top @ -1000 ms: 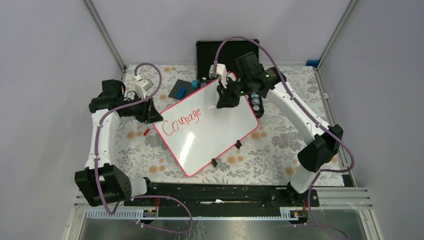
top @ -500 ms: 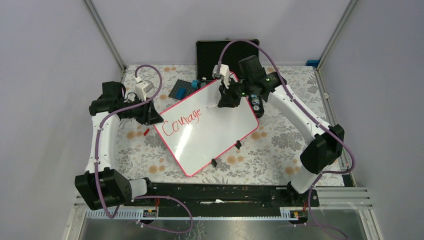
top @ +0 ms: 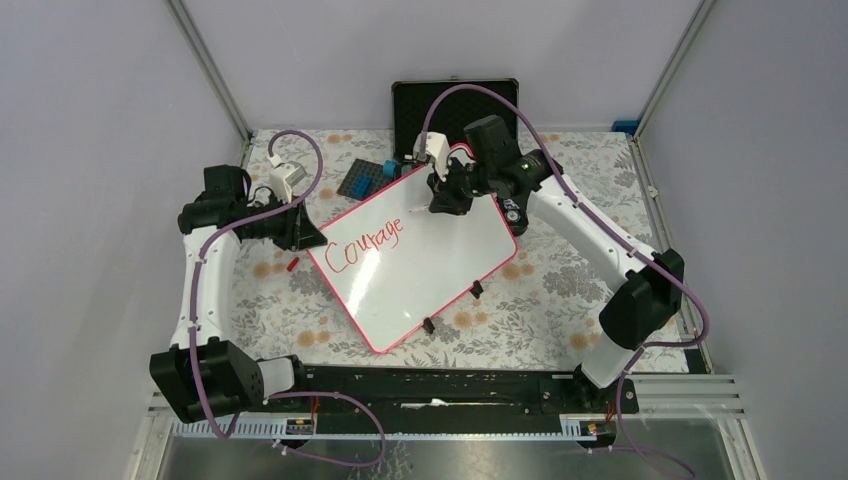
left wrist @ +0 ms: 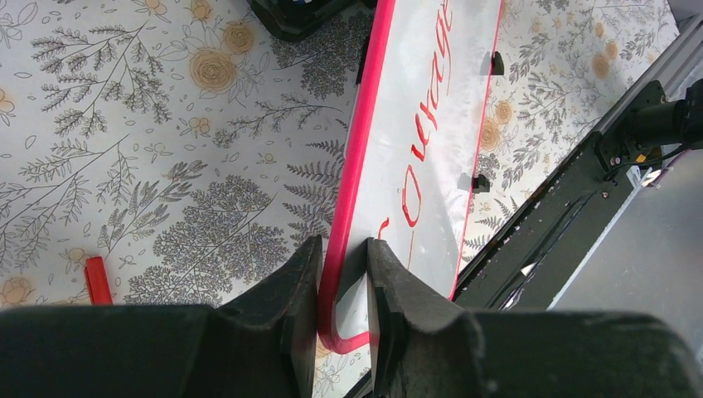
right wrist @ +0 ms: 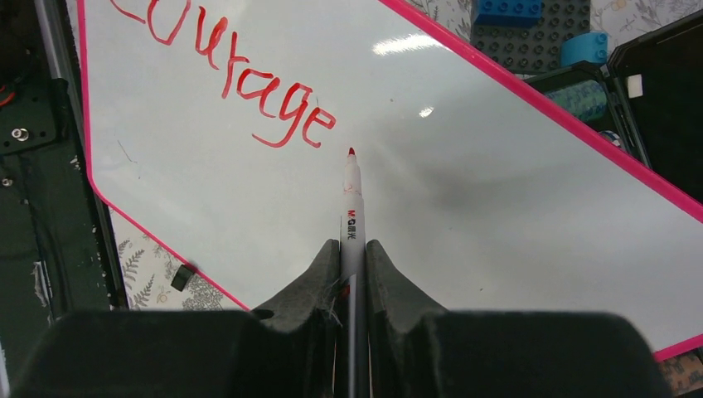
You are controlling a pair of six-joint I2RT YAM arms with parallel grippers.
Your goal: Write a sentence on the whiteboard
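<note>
Right gripper is clenched on a slim white marker with a red tip, the barrel pinched between its two black fingers and the tip pointing out ahead. That tip sits over the large glossy whiteboard with a thin pink-red frame, just past the last letter of the red handwritten sentence, which so far reads only "Courage". Whether the tip touches the surface or hovers just above it cannot be told.

Left gripper has one finger on either side of the whiteboard's left corner, and the pink frame fills the gap between them, so it looks closed on that edge, bracing the board. The whiteboard lies diagonally across the middle of the floral-patterned tablecloth, its two small black clips on the near-right long edge. A small red cap lies on the cloth near the left gripper, and a black case stands at the far edge.

One word is done, so the writing is early. The next move probably calls for a small gap after "Courage", then setting the tip down lightly and forming short strokes for the following word along the same line, while the left grip keeps the board from sliding.
</note>
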